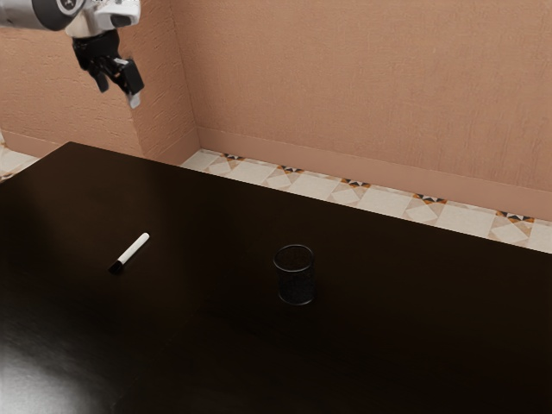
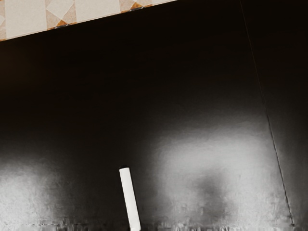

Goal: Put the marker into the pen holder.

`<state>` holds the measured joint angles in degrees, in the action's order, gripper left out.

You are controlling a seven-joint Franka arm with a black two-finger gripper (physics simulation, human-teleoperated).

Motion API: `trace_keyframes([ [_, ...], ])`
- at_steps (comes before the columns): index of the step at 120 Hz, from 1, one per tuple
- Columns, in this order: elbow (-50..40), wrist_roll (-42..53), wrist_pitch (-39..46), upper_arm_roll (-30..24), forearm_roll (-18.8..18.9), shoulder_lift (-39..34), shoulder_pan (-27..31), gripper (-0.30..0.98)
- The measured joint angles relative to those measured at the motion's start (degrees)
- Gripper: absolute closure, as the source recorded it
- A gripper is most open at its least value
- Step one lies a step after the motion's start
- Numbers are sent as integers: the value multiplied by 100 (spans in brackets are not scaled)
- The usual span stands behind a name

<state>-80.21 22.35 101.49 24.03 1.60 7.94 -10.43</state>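
Note:
High above the table's far left part in the exterior view, my gripper point(image 1: 118, 93) hangs open, its two fingers apart with nothing between them. Well below it lies the marker point(image 1: 133, 250), white with a black end, flat on the dark table. The wrist view has the white part of the marker point(image 2: 129, 197) at its lower edge, the black end out of sight. An upright black pen holder point(image 1: 295, 278), round and open at the top, stands to the marker's right in the exterior view, apart from it.
The dark, glossy table point(image 1: 207, 345) extends beneath both objects. Beyond its far edge are a patterned tile floor point(image 1: 319, 185) and a textured pinkish wall point(image 1: 362, 86), with a wall corner behind my gripper.

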Motion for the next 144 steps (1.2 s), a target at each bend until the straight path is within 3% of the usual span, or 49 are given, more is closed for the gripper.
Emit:
trace_keyframes([
  [40,5,-55,-549,-27,-186,57,172,2],
  [54,-8,-64,-560,-63,-274,925,165,2],
  [78,-462,-10,148,-86,-537,2134,453,2],
  [91,-985,94,666,-440,-582,2245,1049,2],
  [108,-1619,210,1328,-535,-595,2242,1351,2],
  [144,-1703,479,2405,-564,-586,2490,1730,2],
])
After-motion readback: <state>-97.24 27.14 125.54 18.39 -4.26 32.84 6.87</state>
